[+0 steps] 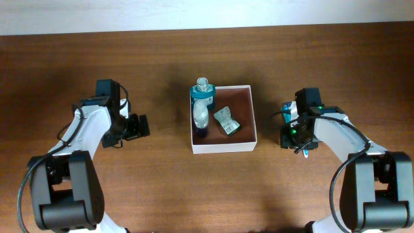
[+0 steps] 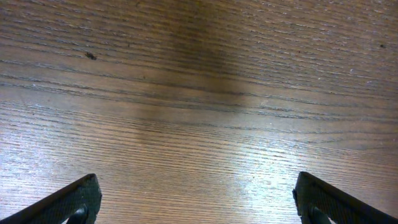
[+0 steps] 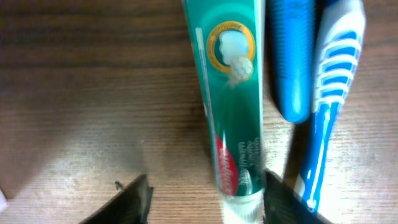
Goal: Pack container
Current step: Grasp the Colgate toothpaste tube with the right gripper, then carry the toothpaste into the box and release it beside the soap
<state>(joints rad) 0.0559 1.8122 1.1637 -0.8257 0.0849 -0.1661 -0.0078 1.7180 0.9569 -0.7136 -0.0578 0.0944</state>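
Container [image 1: 224, 147] mid-worktop [image 2: 199, 93], part filled. Right end effector [image 3: 206, 186] apart, straddling toothpaste [image 3: 233, 112] beside toothbrush [image 3: 329, 93], likely lined up for pickup. Left end effector [image 2: 196, 186] wide apart, empty, parked aside.

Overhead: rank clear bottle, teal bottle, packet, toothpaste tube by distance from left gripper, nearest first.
From the left gripper:
1. Clear bottle and teal bottle, container's left side: too close to call.
2. Packet, container's middle.
3. Toothpaste tube, far right, beyond the container.
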